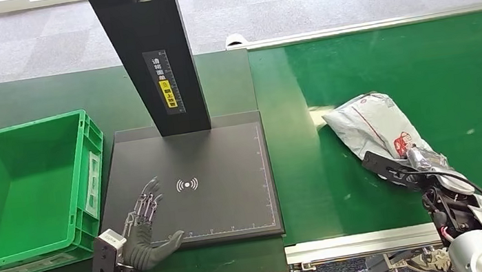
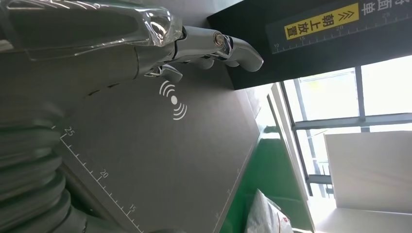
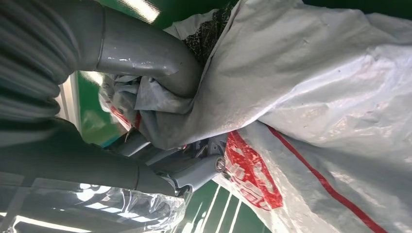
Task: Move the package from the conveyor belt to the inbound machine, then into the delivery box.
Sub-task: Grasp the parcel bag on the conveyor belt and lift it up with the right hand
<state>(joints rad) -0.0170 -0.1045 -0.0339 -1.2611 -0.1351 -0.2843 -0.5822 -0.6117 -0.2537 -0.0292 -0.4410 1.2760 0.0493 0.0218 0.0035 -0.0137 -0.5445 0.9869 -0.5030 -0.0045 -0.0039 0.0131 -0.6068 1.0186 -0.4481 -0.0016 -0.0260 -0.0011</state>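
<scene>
1. Green conveyor belt (image 1: 423, 58) fills the right of the head view; grey carpet lies beyond.
2. Inbound machine (image 1: 216, 181), centre: black scanning plate with upright column.
3. Delivery box (image 1: 1, 235), green crate at left on the bench.
4. Package (image 1: 372, 123), lower right on the belt: a grey poly mailer, crumpled, judged soft, light and slippery; bunching a gathered end suits it best.
5. Right hand (image 1: 411, 163): thumb and fingers (image 3: 194, 174) clamped on bunched film at the package's near end.
6. Left hand (image 1: 146, 231): fingers apart over the plate's lower-left corner, holding nothing.
</scene>
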